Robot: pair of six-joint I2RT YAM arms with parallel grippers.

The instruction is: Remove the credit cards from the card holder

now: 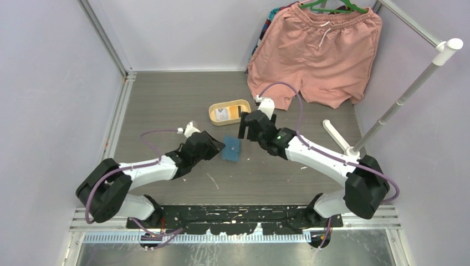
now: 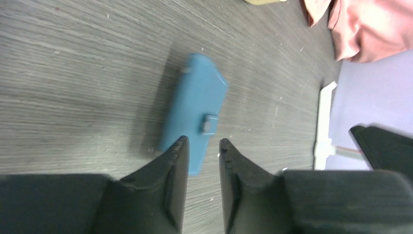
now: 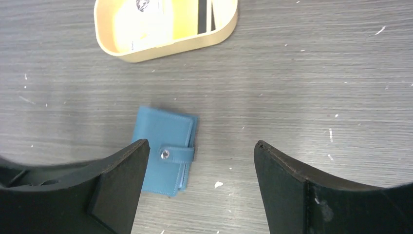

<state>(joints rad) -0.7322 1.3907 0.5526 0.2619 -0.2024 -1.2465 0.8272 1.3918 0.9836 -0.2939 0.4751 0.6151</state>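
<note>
The card holder (image 1: 231,149) is a teal-blue wallet lying flat on the grey table, folded shut with its snap strap fastened. It also shows in the left wrist view (image 2: 195,107) and the right wrist view (image 3: 163,141). My left gripper (image 1: 220,147) (image 2: 202,146) is narrowly open and empty, its tips at the wallet's near edge. My right gripper (image 1: 249,130) (image 3: 200,143) is wide open and empty, hovering above the wallet's right side. A whitish credit card with dark marks (image 3: 141,19) lies in the yellow tray (image 1: 213,113) (image 3: 170,48), beside a dark stripe (image 3: 203,17).
Pink shorts (image 1: 316,55) (image 2: 370,29) hang at the back right. A white rack pole (image 1: 399,105) with its base (image 1: 335,133) stands on the right. Metal frame rails run along the table's left edge and back corners.
</note>
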